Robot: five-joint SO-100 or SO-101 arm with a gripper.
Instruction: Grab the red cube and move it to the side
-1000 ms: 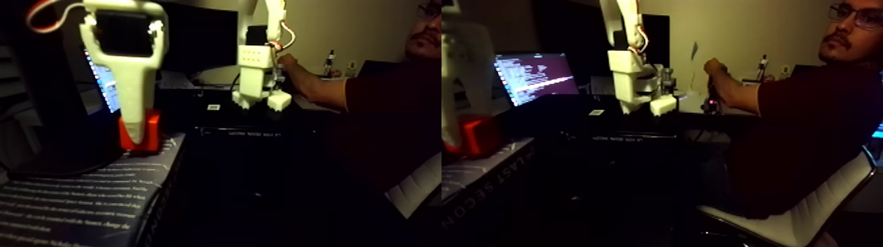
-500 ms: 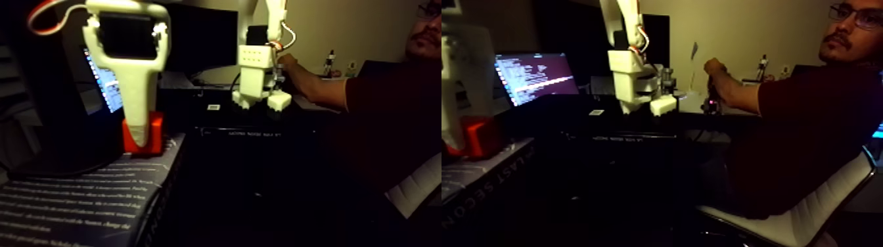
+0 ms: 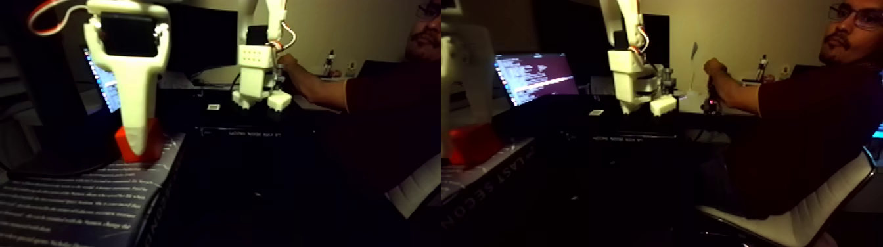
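White gripper (image 3: 136, 146) pointing down at the far right corner of a dark printed book (image 3: 79, 197), fingers pinching the red cube (image 3: 150, 146), resting on or just above that corner. Beyond, a person's hand (image 3: 286, 64) beside a second white arm (image 3: 257, 72).

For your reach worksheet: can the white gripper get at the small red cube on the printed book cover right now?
Probably yes: the white gripper is already down at the small red cube, nothing between them; jaws' state unclear.
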